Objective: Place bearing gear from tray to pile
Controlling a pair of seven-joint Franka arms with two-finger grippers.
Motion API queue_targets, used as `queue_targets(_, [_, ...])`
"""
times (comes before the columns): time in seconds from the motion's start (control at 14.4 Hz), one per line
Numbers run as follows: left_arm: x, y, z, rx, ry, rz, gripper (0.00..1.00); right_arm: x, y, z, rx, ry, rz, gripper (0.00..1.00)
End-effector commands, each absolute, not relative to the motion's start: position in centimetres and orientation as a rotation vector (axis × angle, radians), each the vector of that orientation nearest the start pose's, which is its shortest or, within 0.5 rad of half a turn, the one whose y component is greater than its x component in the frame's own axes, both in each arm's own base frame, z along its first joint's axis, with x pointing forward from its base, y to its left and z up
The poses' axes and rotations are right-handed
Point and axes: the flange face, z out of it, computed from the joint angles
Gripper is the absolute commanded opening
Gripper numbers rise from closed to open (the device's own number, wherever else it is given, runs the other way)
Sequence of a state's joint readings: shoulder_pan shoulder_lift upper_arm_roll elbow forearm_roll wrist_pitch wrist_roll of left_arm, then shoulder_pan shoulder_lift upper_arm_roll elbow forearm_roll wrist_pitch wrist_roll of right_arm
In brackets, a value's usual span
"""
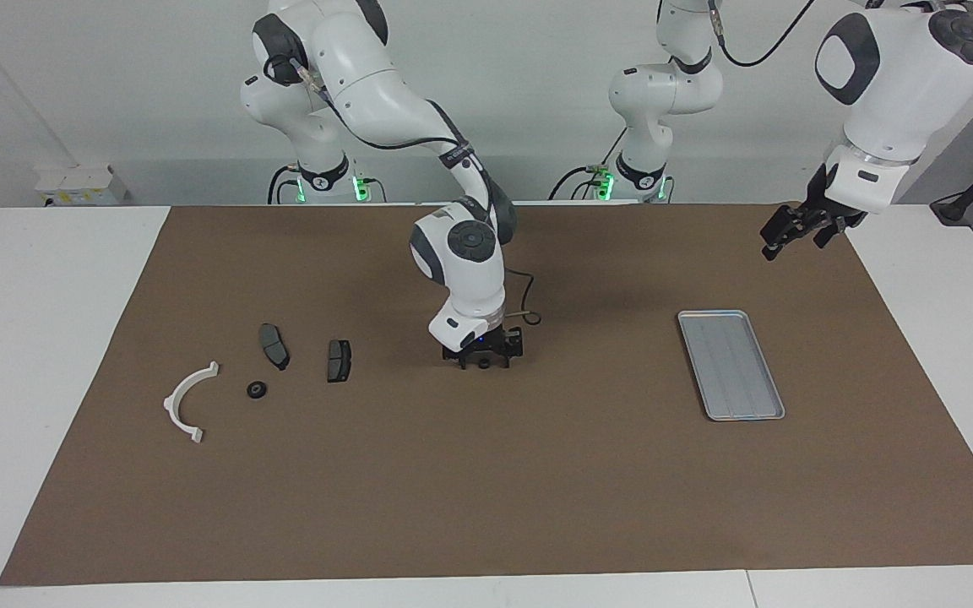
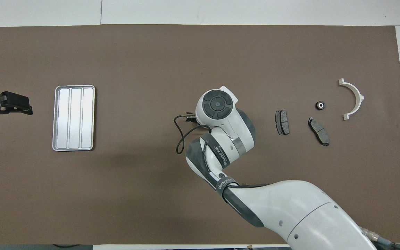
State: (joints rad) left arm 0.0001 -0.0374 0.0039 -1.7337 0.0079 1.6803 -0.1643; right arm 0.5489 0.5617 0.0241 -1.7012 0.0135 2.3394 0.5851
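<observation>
**Right jaws straddle the bearing gear at mid-worktop**

Right jaws, low over the middle of the brown mat (image 1: 486, 490), are open around a small dark bearing gear (image 1: 481, 365), well apart from the tray (image 1: 731, 365) and from the pile. The tray lies bare toward the left arm's end. Toward the right arm's end lie two dark brake pads (image 1: 274, 345), a white half-ring bracket (image 1: 170, 404) and a second small black round part (image 1: 257, 389) between them. Left jaws stand spread over the mat's edge near the tray, that arm waiting. The mat covers most of a white worktop (image 1: 30, 338). A plain white wall (image 1: 537, 101) rises past the arm bases, where green lights (image 1: 357, 187) glow.
</observation>
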Motion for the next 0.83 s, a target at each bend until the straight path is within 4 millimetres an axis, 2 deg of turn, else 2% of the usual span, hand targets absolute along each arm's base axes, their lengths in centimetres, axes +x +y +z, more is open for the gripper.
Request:
queue_targets(0.0, [54.5, 0.1, 57.8, -3.135, -0.251, 0.013, 1.0, 57.1, 36.7, 26.6, -3.085, 0.02, -0.075, 0.73])
queue_targets(0.21, [54.4, 0.2, 57.9, -3.135, -0.254, 0.013, 1.0, 56.9, 36.7, 26.5, -3.089, 0.019, -0.064, 0.11])
queue_targets(0.28, [54.4, 0.2, 57.9, -3.135, -0.254, 0.013, 1.0, 56.9, 36.7, 26.6, -3.089, 0.022, -0.064, 0.0])
queue_targets(0.55, [54.4, 0.2, 58.0, -3.135, -0.254, 0.01, 1.0, 57.1, 36.5, 26.7, -3.093, 0.031, -0.057, 0.0])
queue_targets(0.76, [54.4, 0.2, 58.0, -3.135, -0.256, 0.01, 1.0, 58.0, 35.6, 28.0, -3.112, 0.029, -0.036, 0.0])
